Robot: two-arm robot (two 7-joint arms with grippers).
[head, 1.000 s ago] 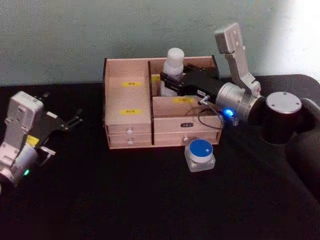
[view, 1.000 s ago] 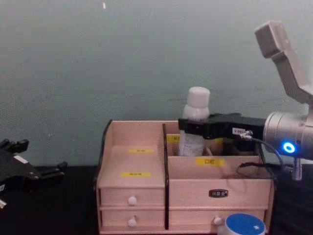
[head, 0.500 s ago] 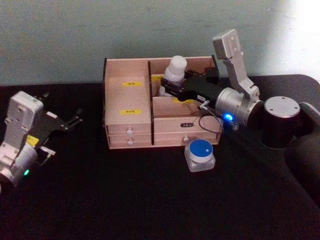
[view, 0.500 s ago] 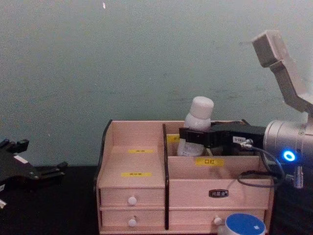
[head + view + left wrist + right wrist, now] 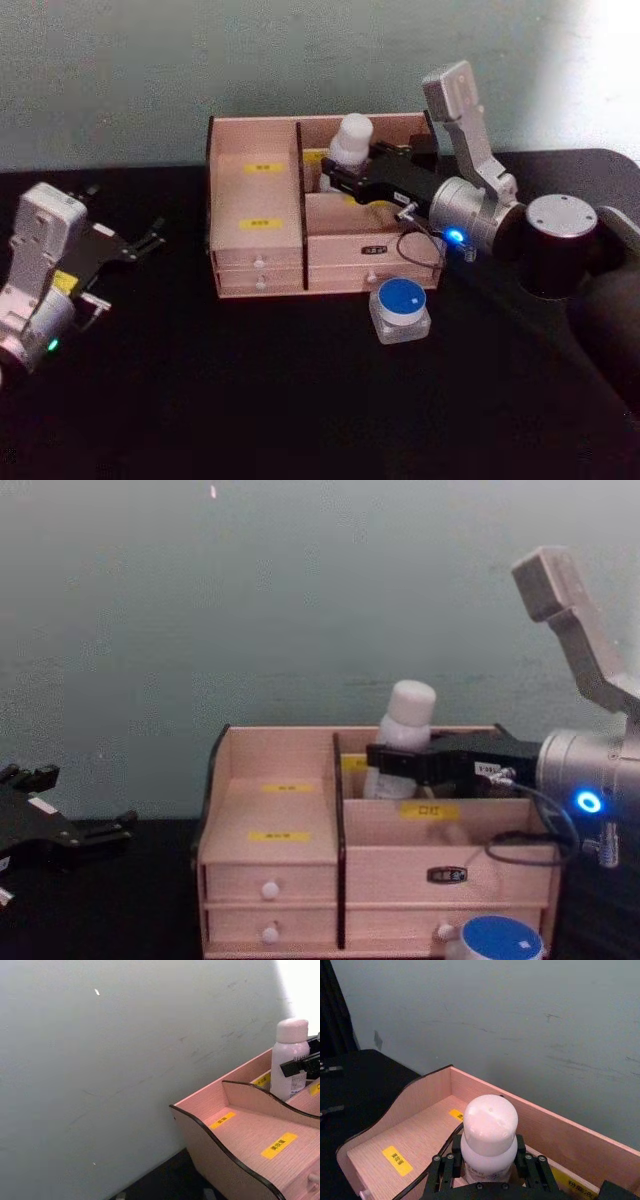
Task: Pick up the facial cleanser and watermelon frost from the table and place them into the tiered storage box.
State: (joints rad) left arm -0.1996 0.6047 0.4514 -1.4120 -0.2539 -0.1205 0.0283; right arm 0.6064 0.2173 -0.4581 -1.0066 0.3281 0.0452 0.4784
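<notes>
1. The black table point(image 5: 300, 400) carries everything. The work happens at its far side, near the wall.
2. The tiered storage box point(image 5: 230, 215) stands with its drawers facing the robot. The low steps are in front and the deep compartments behind, so a tall thing belongs at the back.
3. The right gripper point(image 5: 335, 172) reaches over the box from the right side. Its fingers point(image 5: 442, 1162) are closed around the shoulder of the facial cleanser point(image 5: 489, 1130). I think the grip is placed high so that the fingers remain above the box walls while the bottle goes down.
4. The left gripper point(image 5: 150, 237) rests low at the left, well apart from the box, with its fingers apart and nothing between them. It appears idle.
5. The facial cleanser is in the back compartment, just right of the middle divider. Its long axis is near vertical with the cap up, and in the chest view it leans a little. The base is hidden by the walls, so I cannot tell if it touches the floor.
6. The watermelon frost point(image 5: 400, 305) sits on the table just in front of the box, blue lid up, its short axis vertical. It is not yet picked up.
</notes>
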